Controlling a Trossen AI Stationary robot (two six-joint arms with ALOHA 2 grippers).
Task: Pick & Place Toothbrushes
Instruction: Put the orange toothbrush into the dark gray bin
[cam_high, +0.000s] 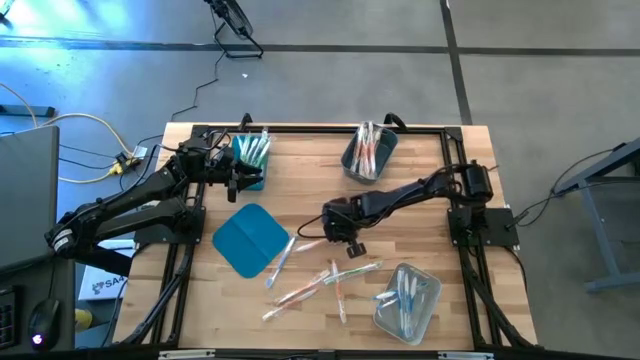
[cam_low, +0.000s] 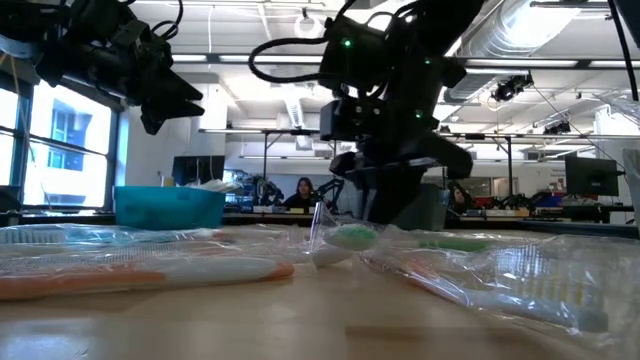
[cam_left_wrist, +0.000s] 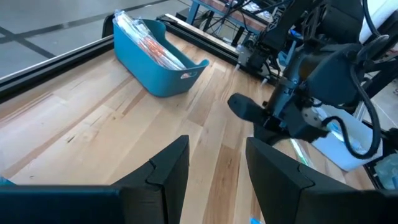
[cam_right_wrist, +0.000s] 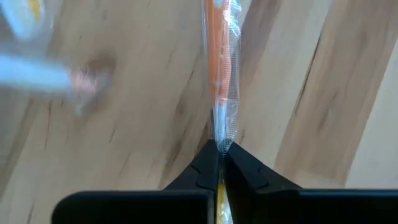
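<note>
Several wrapped toothbrushes (cam_high: 320, 282) lie loose on the wooden table, in front of the teal lid (cam_high: 250, 240). My right gripper (cam_high: 338, 240) reaches in from the right at mid-table, pointing steeply down, shut on an orange toothbrush in clear wrap (cam_right_wrist: 219, 74). My left gripper (cam_high: 240, 178) hangs open and empty beside the teal bin (cam_high: 250, 155) at the far left. That bin, the grey bin (cam_high: 368, 152) and the clear bin (cam_high: 408, 300) each hold toothbrushes. My right gripper pinches the wrapped orange toothbrush by one end (cam_right_wrist: 221, 134) between its two fingertips. The fingers come from above, slanting down. The rest of the toothbrush runs straight on from the fingertips over the wood; whether it is lifted clear cannot be told.
A black frame (cam_high: 300, 128) runs round the tabletop. The teal lid lies flat at left of centre. The grey bin (cam_left_wrist: 158, 59) stands at the far edge and the clear bin at the near right corner. People sit in the room beyond the table.
</note>
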